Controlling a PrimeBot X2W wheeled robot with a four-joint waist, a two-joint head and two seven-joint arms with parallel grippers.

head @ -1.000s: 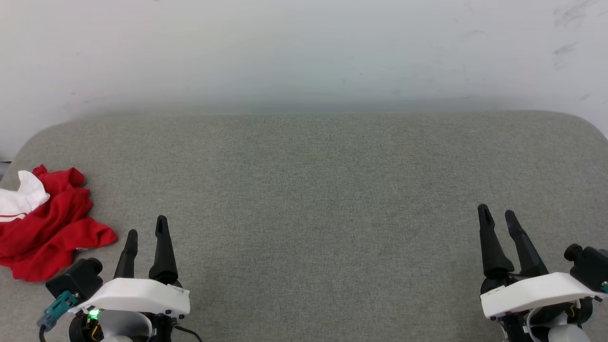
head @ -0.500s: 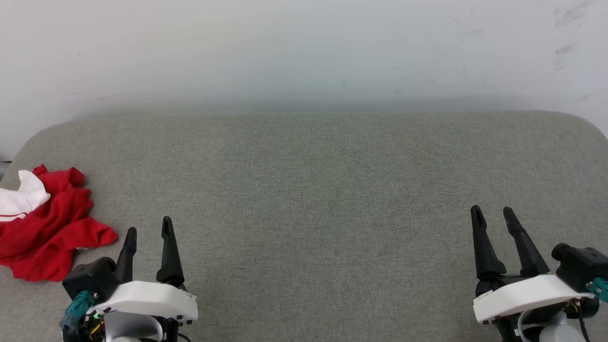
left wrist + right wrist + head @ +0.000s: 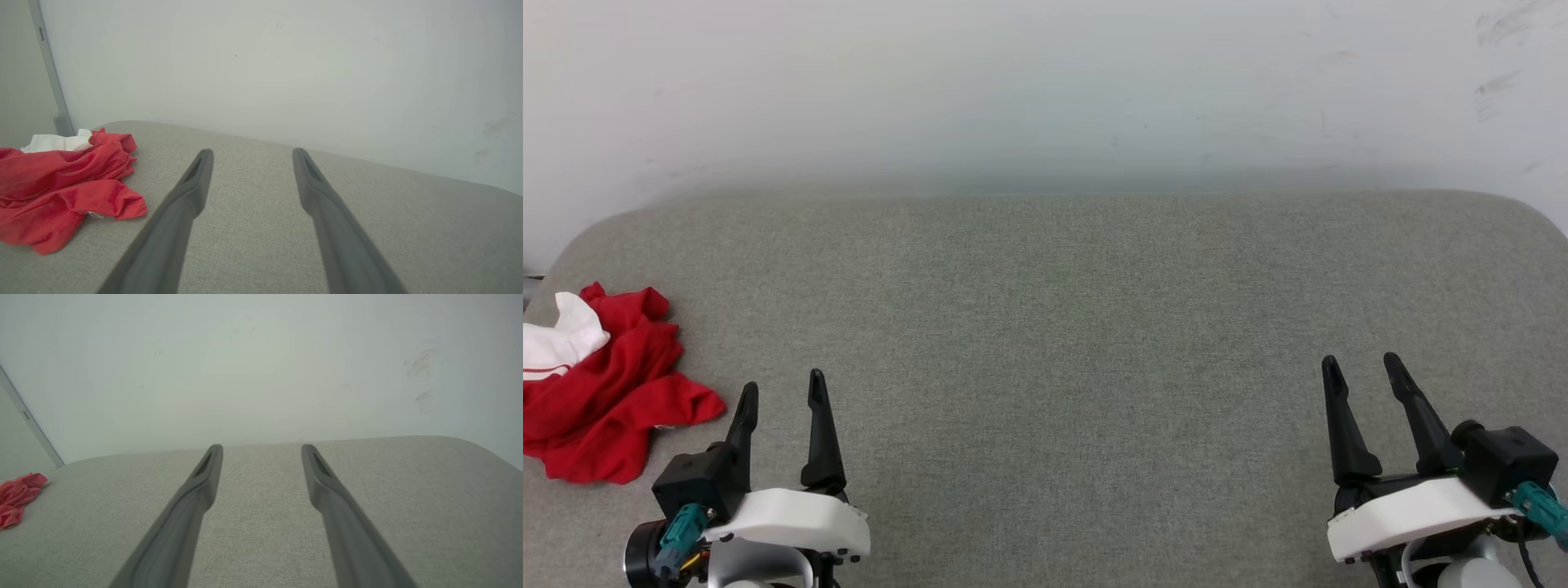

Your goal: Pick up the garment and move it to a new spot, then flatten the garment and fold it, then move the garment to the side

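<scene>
Left jaws: released; the two dark fingers (image 3: 822, 433) stood spread, with counter fabric between them and nothing grasped.
Right jaws: released likewise; their fingers (image 3: 1343, 433) stood spread, with nothing between them.
Orientation of jaws: both pairs pointed away from the robot towards the wall (image 3: 1045, 82), over the near part of the counter (image 3: 1045, 310).
Garment (image 3: 605, 400): lay crumpled in a loose heap on the counter, to the left of the left jaws. It was near them but clear of both fingers, and not grasped.
Garment relative to right jaws: well apart, far to their left. In the right wrist view a red edge (image 3: 18, 494) of it sat at the far left, beyond the left finger.
Garment make-up: mostly red cloth. A white part (image 3: 556, 339) with a thin red stripe sat on the side of the heap farthest from the left jaws.
Garment edge nearest left jaws: a red flap (image 3: 122, 204) reached towards the left finger, with a strip of counter between the two.
Counter: covered in grey woven fabric, with rounded corners; it ran between and ahead of both jaws.
Wall: pale, with dark scuff marks (image 3: 1494, 82) ahead and to the right of the right jaws.
Grey upright strip (image 3: 49, 69): stood against the wall behind the garment, left of the left jaws.
</scene>
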